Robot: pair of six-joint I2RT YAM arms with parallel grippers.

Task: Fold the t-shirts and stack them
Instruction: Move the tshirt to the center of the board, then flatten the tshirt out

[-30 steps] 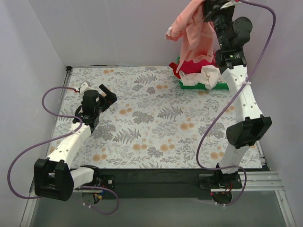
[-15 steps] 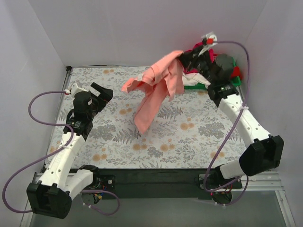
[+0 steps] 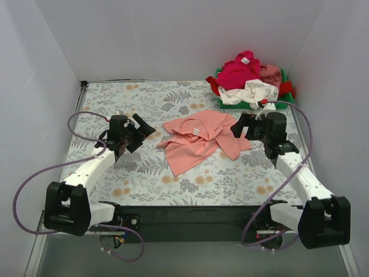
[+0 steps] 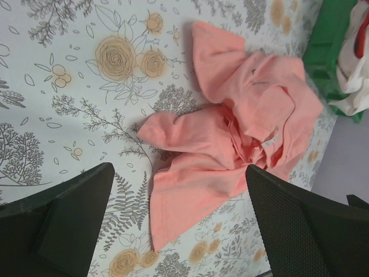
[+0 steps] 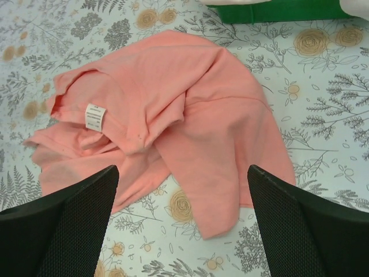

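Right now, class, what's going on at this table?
Two robot arms are working on t-shirts. The salmon-pink t-shirt lies crumpled and unfolded on the table, held by neither. The left gripper and right gripper stand open on either side of it. The other shirts are heaped in the green tray.

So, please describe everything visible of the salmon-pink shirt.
The salmon-pink shirt is soft plain cloth, lying crumpled and unfolded on the floral table, near its middle. A white label shows inside the collar. It lies apart from the green tray. The left claw and right claw stand open on either side; neither grips it.
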